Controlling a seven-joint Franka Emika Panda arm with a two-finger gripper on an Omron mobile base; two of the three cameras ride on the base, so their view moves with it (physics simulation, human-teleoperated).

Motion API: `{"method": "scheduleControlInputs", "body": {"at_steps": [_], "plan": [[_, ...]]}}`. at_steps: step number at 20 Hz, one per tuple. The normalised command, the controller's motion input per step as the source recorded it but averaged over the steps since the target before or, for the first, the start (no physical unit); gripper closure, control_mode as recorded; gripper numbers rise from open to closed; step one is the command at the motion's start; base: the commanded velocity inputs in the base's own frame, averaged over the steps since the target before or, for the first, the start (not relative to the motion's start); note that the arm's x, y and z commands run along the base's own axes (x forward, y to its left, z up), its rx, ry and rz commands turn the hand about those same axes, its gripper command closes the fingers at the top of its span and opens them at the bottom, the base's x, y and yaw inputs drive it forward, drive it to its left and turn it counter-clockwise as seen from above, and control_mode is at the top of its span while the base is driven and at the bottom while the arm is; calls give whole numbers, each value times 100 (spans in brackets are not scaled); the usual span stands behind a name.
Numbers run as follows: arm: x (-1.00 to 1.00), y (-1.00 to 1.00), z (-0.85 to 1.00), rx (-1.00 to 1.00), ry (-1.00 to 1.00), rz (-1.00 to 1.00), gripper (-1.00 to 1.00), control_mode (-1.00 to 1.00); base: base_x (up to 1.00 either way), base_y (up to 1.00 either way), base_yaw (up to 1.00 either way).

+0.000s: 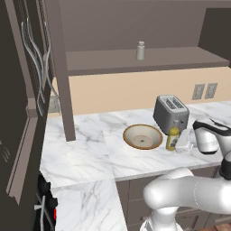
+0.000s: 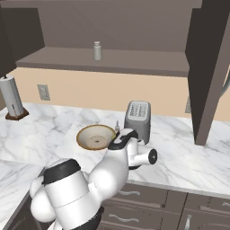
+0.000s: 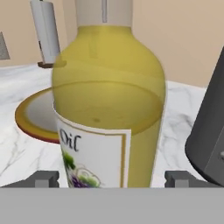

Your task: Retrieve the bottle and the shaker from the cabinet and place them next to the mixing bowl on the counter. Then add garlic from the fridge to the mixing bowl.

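Oil bottle standing upright on the white marble surface, just beside the right side of the mixing bowl as seen from the left base view, and just in front of the silver toaster. In the hand view, oil bottle very close, yellow body, white label with the word "Oil" and a small grape picture, pale neck at the top. Gripper placed around the lower part of the bottle, with the two dark fingertips spread wide, one on each side; a small gap visible between each tip and the glass, so no pinching, jaws open. In the left base view, gripper low over the surface, right next to the bottle. Mixing bowl behind the bottle in the hand view, tan-brown rim, cream inside; in the right base view, mixing bowl partly hidden by the white arm. Shaker small and pale grey, upright on the shelf of the open dark cabinet, well apart from the bottle and high above the surface; also seen as shaker in the right base view. Paper towel roll on its brown holder at the far end of the surface, against the beige wall. Grey wall outlets on the backsplash behind the toaster.
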Motion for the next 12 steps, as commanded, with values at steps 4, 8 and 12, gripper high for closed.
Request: {"method": "scheduleControlInputs", "body": {"at_steps": [4, 8, 12], "plan": [[-3, -3, 0, 0, -1, 0, -100, -100, 0, 0, 0], [-2, -23, 0, 0, -2, -3, -100, -100, 0, 0, 0], [0, -22, 0, 0, -4, -6, -100, -100, 0, 0, 0]]}}
